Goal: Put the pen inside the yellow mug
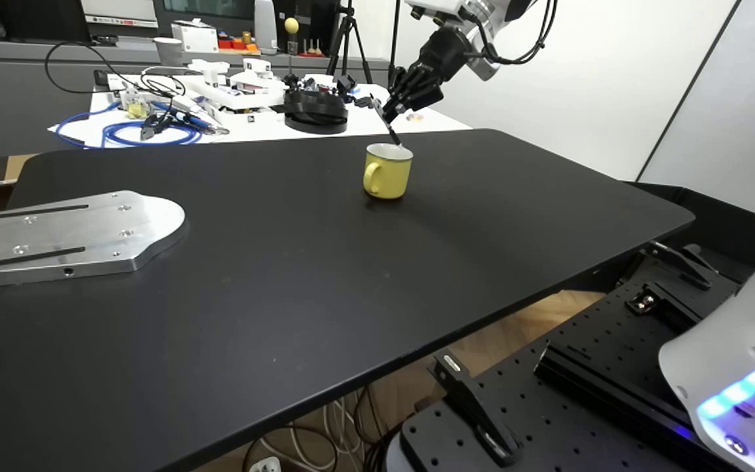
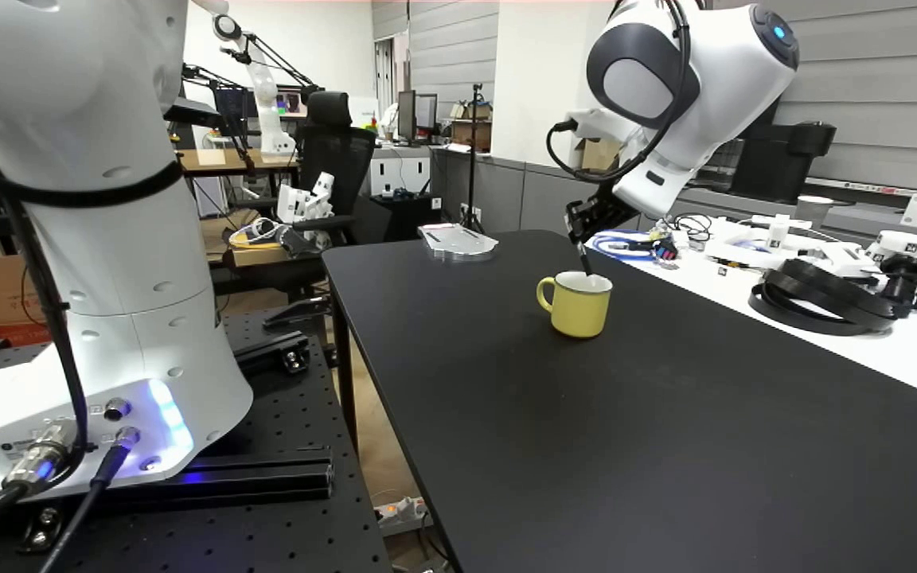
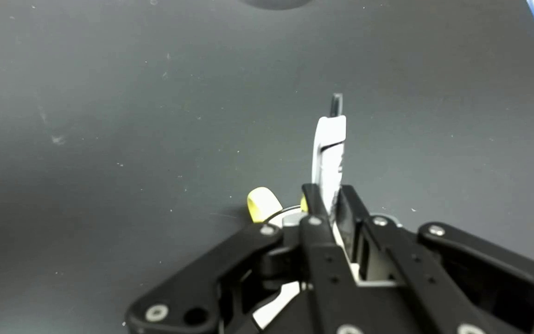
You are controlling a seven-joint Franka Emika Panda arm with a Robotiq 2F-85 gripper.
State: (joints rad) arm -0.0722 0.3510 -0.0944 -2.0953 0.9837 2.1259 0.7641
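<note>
gripper [image 3: 330, 198] pinches tilted pen [image 3: 329, 155]; metal plate [image 1: 76, 226] well apart at edge of table [image 1: 286, 295], blue cable [image 1: 154, 142] beyond; yellow mug [image 1: 387, 176] just below gripper.

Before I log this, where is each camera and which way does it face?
An exterior view: higher than the table, facing the white worktop; base at right, gripper upper middle.
An exterior view: near the base, facing the metal plate; base at left, wrist upper right.
Wrist view: on that wrist, facing the table past the gripper shut on the pen.
Both exterior views share base, gripper and yellow mug.
</note>
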